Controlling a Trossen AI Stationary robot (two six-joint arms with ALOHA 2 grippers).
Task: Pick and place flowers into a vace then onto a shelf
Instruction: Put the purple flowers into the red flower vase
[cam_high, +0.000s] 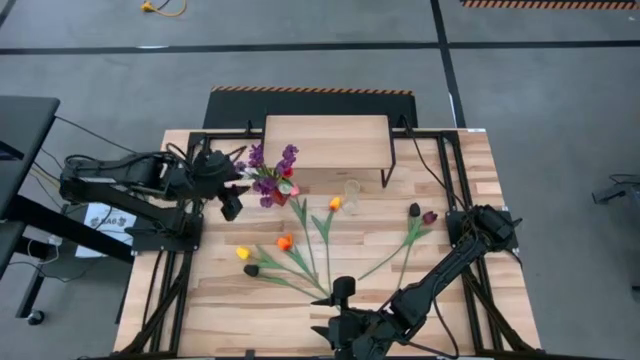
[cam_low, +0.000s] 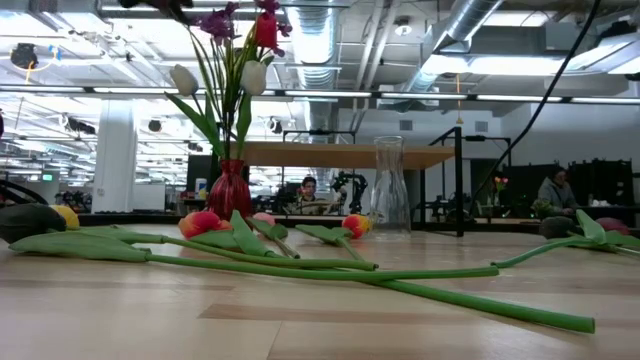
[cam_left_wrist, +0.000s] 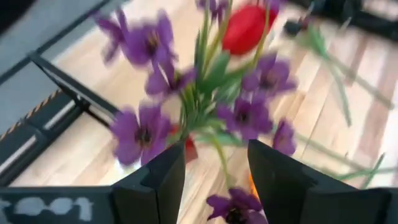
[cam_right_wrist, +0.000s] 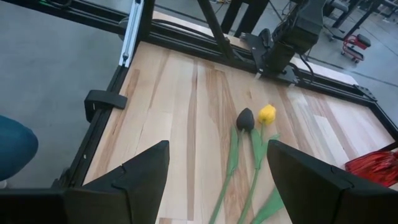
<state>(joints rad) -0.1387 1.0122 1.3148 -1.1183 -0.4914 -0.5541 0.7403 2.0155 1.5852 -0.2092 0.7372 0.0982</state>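
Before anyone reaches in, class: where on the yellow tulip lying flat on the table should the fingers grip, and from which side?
Probably mid-stem on the yellow tulip, coming straight down from above with the fingers astride the stem. It lies flat, and the dark tulip sits close beside its head, so the bare stem is the easier hold.

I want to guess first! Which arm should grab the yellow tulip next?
Probably the right. Its open hand sits at the table's near edge with the yellow tulip lying just ahead. The left hand is part open beside the flowers in the red vase.
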